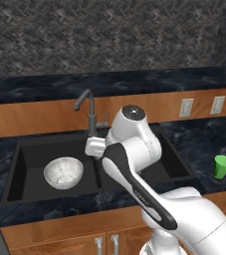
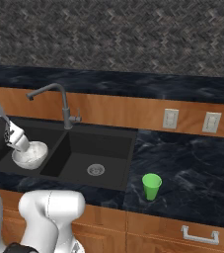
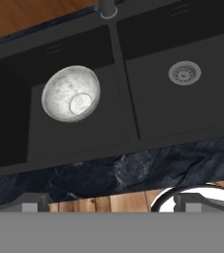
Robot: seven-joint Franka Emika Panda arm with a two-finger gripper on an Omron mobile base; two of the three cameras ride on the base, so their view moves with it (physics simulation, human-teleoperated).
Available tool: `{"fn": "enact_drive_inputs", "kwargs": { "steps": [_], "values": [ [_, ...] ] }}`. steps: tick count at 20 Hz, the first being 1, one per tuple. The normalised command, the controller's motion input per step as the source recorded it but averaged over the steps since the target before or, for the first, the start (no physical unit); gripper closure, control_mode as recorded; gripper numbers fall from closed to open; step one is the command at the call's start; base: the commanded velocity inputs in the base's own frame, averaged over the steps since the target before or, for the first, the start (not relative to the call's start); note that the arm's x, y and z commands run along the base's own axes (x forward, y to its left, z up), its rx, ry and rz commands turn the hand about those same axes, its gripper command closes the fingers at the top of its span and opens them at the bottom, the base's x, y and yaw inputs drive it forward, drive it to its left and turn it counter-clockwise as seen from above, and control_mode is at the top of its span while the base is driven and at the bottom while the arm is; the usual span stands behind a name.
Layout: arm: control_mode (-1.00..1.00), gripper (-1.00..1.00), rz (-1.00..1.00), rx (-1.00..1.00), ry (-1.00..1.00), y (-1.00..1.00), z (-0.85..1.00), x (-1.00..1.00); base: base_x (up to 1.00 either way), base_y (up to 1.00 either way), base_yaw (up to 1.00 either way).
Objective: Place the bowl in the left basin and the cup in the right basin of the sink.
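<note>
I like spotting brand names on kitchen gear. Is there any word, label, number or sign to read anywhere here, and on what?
None can be read.
The white-grey marbled bowl, the bright green cup, the matte black double sink, the grey gooseneck faucet and the pale wall outlets all show plain surfaces.

Bowl [image 2: 30,154] sits in the left basin [image 2: 5,160], partly behind my white arm at frame left. Right basin [image 2: 91,153] has just its silver drain [image 2: 95,170]. Grey faucet [image 2: 59,101] rises behind the divider, spout reaching over the left side. Green cup [image 2: 151,186] upright on the dark marbled counter [image 2: 192,168], just right of the sink [image 2: 126,163], near the front edge. Two wall outlets [image 2: 170,118] on the wood backsplash.
</note>
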Motion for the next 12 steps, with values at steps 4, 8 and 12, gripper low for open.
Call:
{"fn": "enact_drive_inputs", "kwargs": {
  "steps": [4, 8, 12],
  "values": [
    [-1.00, -1.00, 0.00, 0.00, 0.00, -0.47, 0.20, -0.24, 0.00, 0.00, 0.00],
    [-1.00, -1.00, 0.03, 0.00, 0.00, -0.49, 0.20, -0.28, 0.00, 0.00, 0.00],
    [-1.00, -1.00, 0.07, 0.00, 0.00, -0.51, 0.19, -0.21, 0.00, 0.00, 0.00]
  ]
}}
